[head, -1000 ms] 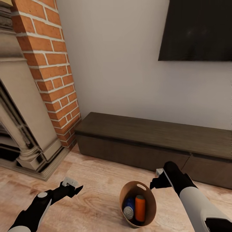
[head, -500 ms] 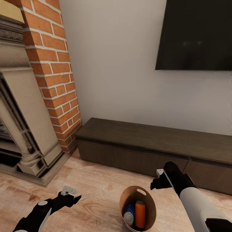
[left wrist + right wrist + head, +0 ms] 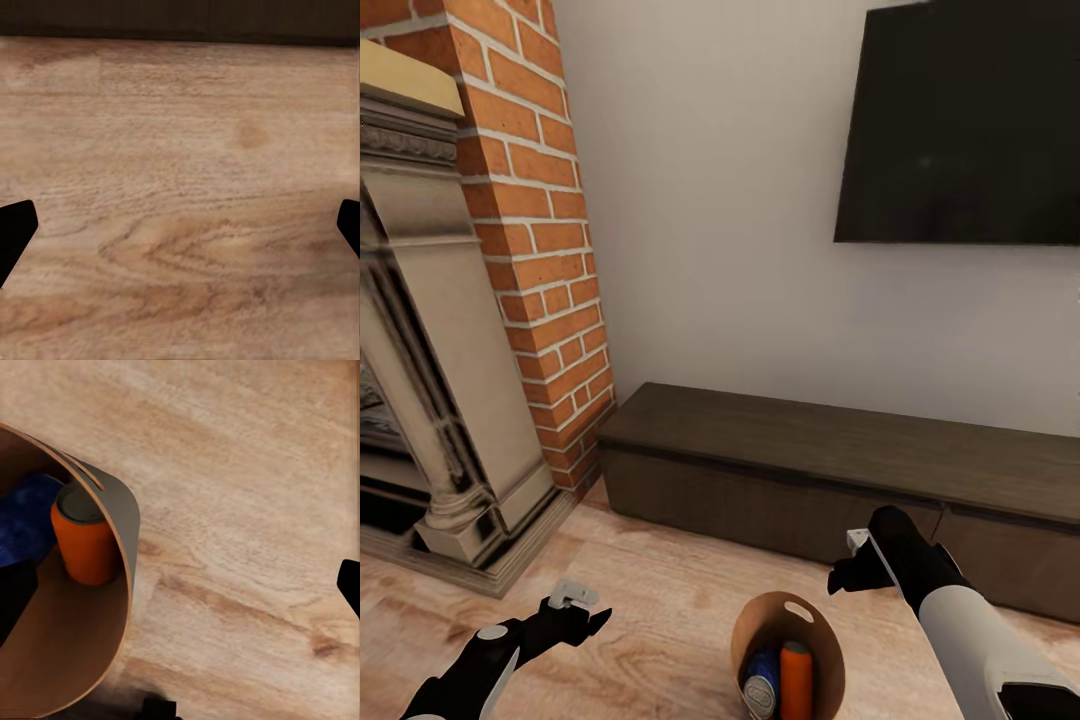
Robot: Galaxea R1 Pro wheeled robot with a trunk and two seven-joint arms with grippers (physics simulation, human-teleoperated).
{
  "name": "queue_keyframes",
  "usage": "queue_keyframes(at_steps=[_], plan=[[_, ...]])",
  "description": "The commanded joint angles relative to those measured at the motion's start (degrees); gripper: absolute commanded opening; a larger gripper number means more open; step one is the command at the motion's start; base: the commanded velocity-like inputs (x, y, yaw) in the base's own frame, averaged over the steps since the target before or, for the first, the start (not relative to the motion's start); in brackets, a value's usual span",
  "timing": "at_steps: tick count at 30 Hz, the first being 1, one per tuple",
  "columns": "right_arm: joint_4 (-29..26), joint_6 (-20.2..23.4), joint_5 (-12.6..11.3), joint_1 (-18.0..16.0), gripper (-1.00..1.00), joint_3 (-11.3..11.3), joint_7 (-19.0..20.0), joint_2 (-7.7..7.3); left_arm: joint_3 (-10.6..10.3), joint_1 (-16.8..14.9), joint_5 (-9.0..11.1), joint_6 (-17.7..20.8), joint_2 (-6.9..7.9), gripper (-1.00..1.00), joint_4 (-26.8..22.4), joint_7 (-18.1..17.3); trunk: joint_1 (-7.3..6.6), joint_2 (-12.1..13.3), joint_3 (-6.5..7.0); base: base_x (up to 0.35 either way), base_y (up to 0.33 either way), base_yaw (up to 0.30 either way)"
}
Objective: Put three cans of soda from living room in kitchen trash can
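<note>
Between both spread, empty jaws, the bin (image 3: 788,640) on the floor holds an orange can (image 3: 795,683) and a blue can (image 3: 761,680).

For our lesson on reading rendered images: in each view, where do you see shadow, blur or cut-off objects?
Head view: even flat light, no glare on the TV; the bin is cropped by the frame's lower edge. Left wrist view: the wood floor looks soft and blurred. Right wrist view: a faint dark shadow under the bin; the orange can is fairly sharp.
</note>
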Motion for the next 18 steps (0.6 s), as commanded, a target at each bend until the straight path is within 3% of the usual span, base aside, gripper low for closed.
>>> queue_keyframes(at_steps=[1, 11, 18], plan=[[-0.1, 0.0, 0.0, 0.2, 1.00, 0.0, 0.0, -0.02, 0.0, 0.0, 0.0, -0.2, 0.00, 1.00, 0.0, 0.1, -0.02, 0.0, 0.23, 0.000, 0.000, 0.000], [-0.7, 0.0, 0.1, 2.6, 1.00, 0.1, 0.0, -0.65, 0.0, 0.0, -0.2, -3.8, -0.01, 1.00, 0.1, 2.9, -0.28, 0.2, 2.44, 0.000, 0.000, 0.000], [-0.7, -2.0, 0.2, 4.6, 1.00, 0.2, -0.3, -1.51, 0.0, 0.0, 0.1, -4.2, -0.01, 1.00, 0.1, 4.5, -1.76, 2.8, 3.71, 0.000, 0.000, 0.000]])
